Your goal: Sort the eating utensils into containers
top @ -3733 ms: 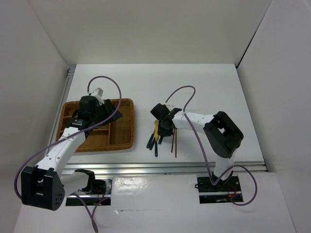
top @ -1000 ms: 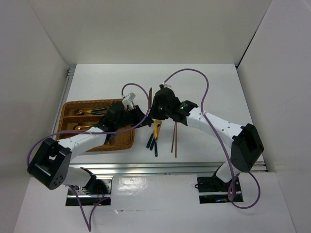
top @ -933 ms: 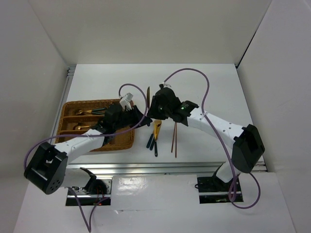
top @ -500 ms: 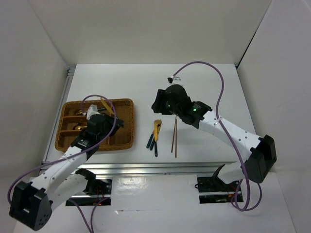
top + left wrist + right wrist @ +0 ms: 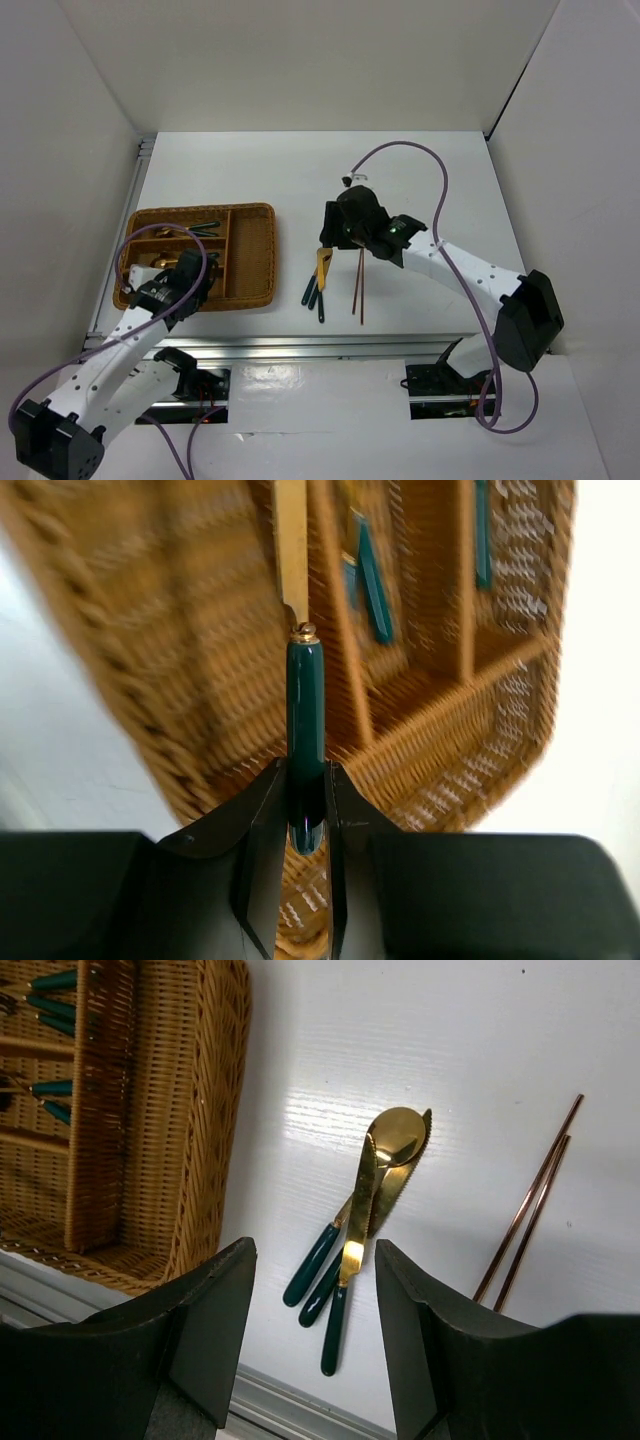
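Handover done: I am carrying the utensil (image 5: 303,710) over the near-left of the tray (image 5: 150,680).
Left gripper (image 5: 305,820) is clamping it; right gripper (image 5: 314,1250) is hovering open above the pile (image 5: 352,1210).

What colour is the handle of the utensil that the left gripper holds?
The utensil's handle is dark teal; the left wrist view shows it best.
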Controlling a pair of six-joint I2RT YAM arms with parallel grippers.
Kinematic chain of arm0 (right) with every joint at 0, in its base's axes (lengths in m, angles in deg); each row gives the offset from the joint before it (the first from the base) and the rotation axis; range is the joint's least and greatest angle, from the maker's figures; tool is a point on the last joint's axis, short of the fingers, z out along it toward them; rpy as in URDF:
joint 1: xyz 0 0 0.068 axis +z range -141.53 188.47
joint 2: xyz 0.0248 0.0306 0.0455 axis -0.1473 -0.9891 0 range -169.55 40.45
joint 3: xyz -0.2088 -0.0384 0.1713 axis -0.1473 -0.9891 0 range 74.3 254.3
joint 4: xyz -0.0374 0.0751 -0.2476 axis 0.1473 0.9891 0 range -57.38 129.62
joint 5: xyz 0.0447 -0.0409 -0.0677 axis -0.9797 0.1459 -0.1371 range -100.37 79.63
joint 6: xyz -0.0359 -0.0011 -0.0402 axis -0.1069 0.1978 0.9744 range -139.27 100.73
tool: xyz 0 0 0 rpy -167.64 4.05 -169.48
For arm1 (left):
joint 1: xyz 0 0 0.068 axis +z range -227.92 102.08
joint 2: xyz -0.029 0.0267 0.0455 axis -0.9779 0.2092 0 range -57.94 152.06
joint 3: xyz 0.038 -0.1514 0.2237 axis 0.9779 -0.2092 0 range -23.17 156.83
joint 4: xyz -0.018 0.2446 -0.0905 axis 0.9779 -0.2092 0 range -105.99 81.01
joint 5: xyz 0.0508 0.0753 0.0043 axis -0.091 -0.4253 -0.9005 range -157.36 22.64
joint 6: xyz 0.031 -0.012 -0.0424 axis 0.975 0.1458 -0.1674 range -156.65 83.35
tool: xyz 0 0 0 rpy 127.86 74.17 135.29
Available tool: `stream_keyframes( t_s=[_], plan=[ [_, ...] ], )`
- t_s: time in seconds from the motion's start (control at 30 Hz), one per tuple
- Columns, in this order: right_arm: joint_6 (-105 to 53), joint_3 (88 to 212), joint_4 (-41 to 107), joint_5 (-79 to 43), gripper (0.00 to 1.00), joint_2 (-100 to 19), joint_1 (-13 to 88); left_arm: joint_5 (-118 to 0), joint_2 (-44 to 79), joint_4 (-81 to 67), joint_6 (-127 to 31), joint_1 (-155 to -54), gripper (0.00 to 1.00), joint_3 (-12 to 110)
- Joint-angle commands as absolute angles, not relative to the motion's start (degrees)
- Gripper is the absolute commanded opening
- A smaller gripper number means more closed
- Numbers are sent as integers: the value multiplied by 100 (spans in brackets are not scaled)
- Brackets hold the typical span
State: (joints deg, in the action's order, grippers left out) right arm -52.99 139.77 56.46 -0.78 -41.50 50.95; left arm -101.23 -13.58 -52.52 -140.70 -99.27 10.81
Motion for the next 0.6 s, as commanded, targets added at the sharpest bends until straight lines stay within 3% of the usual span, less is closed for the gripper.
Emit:
stream_keyframes(
  t_s=[0.0,0.3,0.57],
  plan=[
    [-5197,13872,5424,-149,59,-4217,5057,-10639,-1163,-6234,-15020,-9902,21,1428],
    [-5144,13749,5311,-588,54,-4560,5057,-10639,-837,-5909,-14888,-9902,25,1498],
    [-5144,13758,5362,-703,54,-4744,5057,-10639,-679,-6041,-14897,-9902,51,1620]
  ],
)
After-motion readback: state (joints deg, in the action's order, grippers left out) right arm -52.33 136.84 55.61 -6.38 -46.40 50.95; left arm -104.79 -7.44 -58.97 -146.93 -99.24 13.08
